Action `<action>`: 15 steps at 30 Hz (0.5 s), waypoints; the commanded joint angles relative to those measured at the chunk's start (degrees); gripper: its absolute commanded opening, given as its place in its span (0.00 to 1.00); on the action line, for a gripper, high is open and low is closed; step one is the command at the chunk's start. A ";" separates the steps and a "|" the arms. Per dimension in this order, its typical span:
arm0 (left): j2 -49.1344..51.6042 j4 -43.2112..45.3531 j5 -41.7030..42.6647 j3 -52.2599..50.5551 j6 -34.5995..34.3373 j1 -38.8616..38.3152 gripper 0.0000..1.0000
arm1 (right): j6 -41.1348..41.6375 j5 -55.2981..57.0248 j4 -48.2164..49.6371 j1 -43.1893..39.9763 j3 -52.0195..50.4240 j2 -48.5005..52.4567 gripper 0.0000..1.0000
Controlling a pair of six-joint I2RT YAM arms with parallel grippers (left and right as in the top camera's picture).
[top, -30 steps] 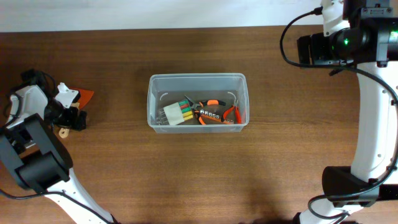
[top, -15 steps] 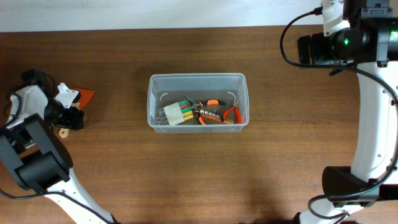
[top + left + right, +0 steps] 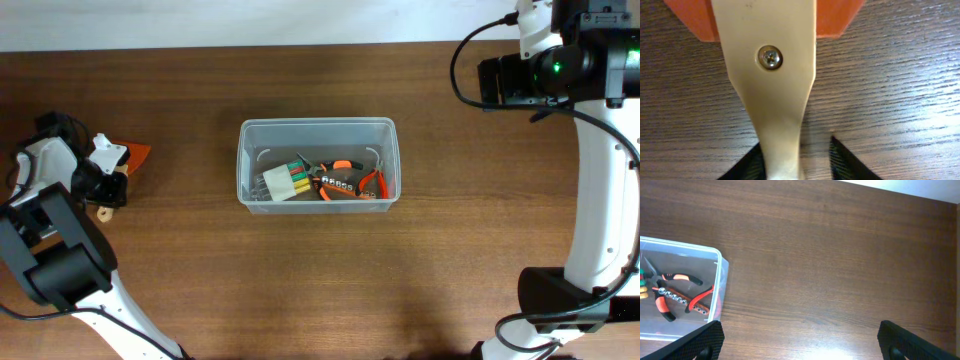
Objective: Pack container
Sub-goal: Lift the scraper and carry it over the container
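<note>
Straddling the cream-handled scraper (image 3: 771, 90) at nine o'clock of the mid-table container (image 3: 318, 123), the left gripper (image 3: 795, 162) is narrowly parted — likely a pickup, needing a squeeze then lift — while the right gripper (image 3: 800, 347) gapes wide.

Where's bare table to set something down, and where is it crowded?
Free: the wood between the container and the left gripper, the strip along the near edge, and right of the container toward the right arm. Crowded: among the tools in the container, and around the orange scraper.
</note>
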 commanded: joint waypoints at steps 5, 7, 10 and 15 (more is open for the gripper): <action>1.49 -0.02 0.83 -0.85 0.17 0.20 0.26 | 0.46 0.63 -0.17 -0.44 0.22 0.22 0.99; 1.49 -0.02 1.20 -0.85 0.17 0.20 0.24 | 0.46 0.66 -0.22 -0.44 0.22 0.22 0.99; 1.49 -0.02 1.29 -0.85 0.17 0.17 0.22 | 0.46 0.66 -0.22 -0.44 0.22 0.22 0.99; 1.49 -0.02 1.29 -0.85 -0.26 0.17 0.17 | 0.46 0.66 -0.22 -0.44 0.22 0.22 0.99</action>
